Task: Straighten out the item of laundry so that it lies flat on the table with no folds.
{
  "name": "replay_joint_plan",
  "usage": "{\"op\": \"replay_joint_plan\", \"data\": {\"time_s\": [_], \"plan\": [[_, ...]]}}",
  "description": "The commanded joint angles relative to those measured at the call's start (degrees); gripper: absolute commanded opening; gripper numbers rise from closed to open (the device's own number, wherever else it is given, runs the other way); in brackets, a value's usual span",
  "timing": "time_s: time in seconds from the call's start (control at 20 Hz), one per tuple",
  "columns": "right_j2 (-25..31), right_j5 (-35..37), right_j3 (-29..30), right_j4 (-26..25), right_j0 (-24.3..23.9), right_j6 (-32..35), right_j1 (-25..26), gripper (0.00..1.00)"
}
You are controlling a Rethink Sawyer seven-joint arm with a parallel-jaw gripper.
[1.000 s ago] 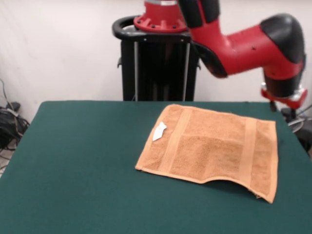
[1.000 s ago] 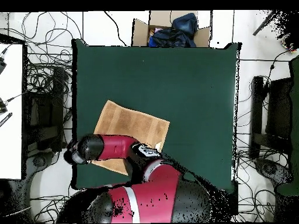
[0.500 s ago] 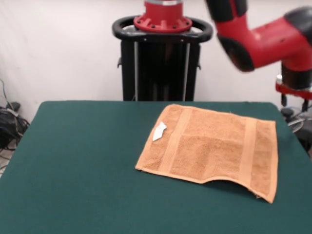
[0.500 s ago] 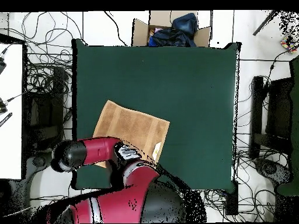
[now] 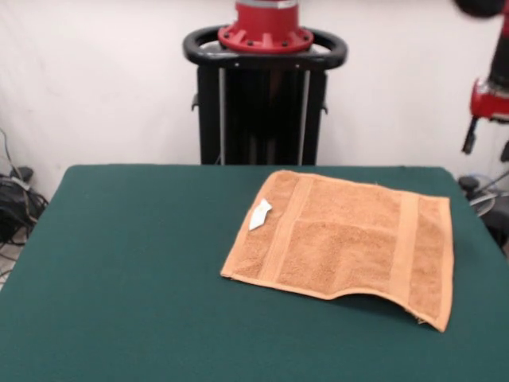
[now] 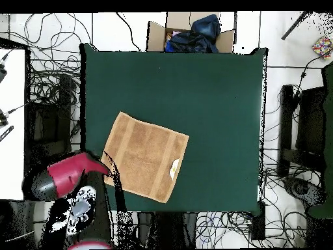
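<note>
The orange-tan towel (image 5: 342, 243) lies spread on the dark green table (image 5: 119, 263), in the right half in the front view. Its white tag (image 5: 260, 213) lies on top near its left end. Its near edge lifts in a small hump at the right. In the overhead view the towel (image 6: 146, 156) lies near the table's (image 6: 214, 97) lower left corner. My gripper (image 5: 487, 142) hangs at the front view's right edge, above and beyond the table's far right corner, well clear of the towel. It holds nothing. The red arm (image 6: 62, 179) shows off the table's side in the overhead view.
The black pedestal (image 5: 265, 95) stands behind the table's far edge. A cardboard box of dark clothes (image 6: 190, 32) sits past the opposite edge. Cables (image 6: 52, 84) cover the floor beside the table, and a white surface (image 6: 12, 124) lies at the left.
The arm has swung away from above the towel's end, out past the table's side. The towel has not moved.
</note>
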Motion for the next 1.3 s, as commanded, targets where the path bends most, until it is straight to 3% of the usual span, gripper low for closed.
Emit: {"op": "replay_joint_plan", "data": {"time_s": [0.05,0.3,0.5,0.65,0.95,1.3], "plan": [[-16.51,-1.51,-10.21,-3.72,5.79,17.98,-0.72,1.0],[-27.28,-4.86,-15.77,-6.24,12.69,22.93,10.22,1.0],[-31.18,-8.42,-15.98,-4.19,14.08,22.86,14.66,1.0],[-27.18,-12.08,-13.15,-1.85,9.33,17.38,14.5,1.0],[-19.3,-15.65,-10.28,-4.95,-1.78,4.14,15.55,1.0],[-18.73,-20.62,-10.15,-11.16,-7.51,0.0,18.06,1.0]]}}
